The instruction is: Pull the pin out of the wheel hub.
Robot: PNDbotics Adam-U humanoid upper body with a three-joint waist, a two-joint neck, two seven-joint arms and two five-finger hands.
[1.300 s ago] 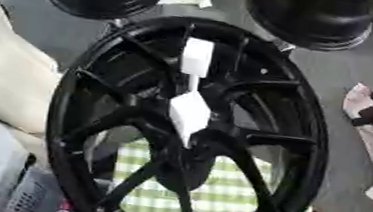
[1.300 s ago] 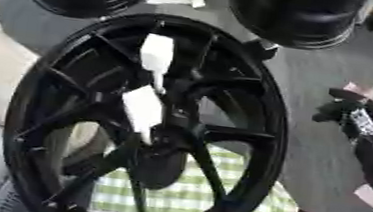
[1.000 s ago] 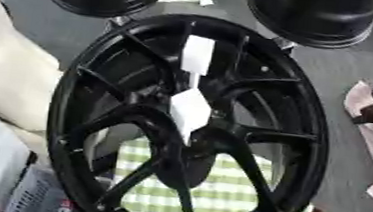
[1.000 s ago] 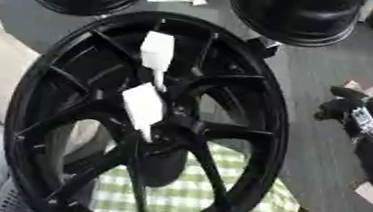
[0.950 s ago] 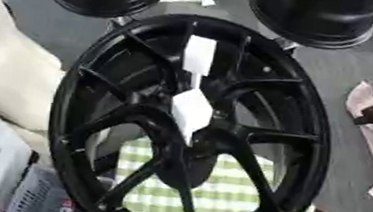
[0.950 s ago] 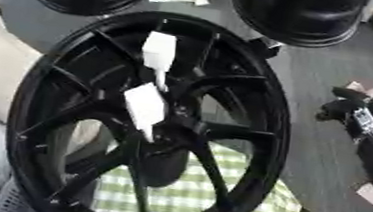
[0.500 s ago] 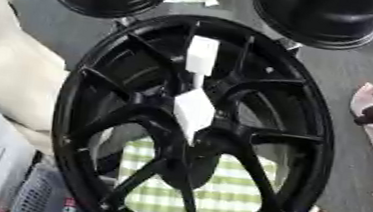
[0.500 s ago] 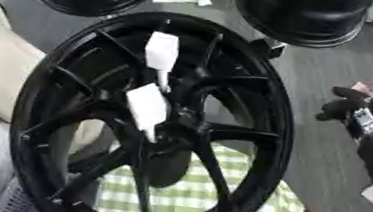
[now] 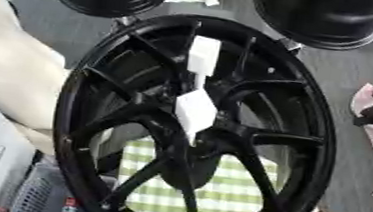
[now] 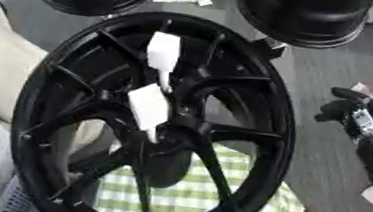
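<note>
right eye view shows our right hand point(image 10: 365, 129) well off to the right of the wheel hub point(image 10: 155, 119), fingers open on nothing, while the white pin point(image 10: 149, 109) sits at its centre, tilted toward us for reaching.

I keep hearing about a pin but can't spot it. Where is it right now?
Two white pins stand out of the black wheel: one at the hub in the middle, another above it toward the top rim, with the right hand off to the right.
</note>
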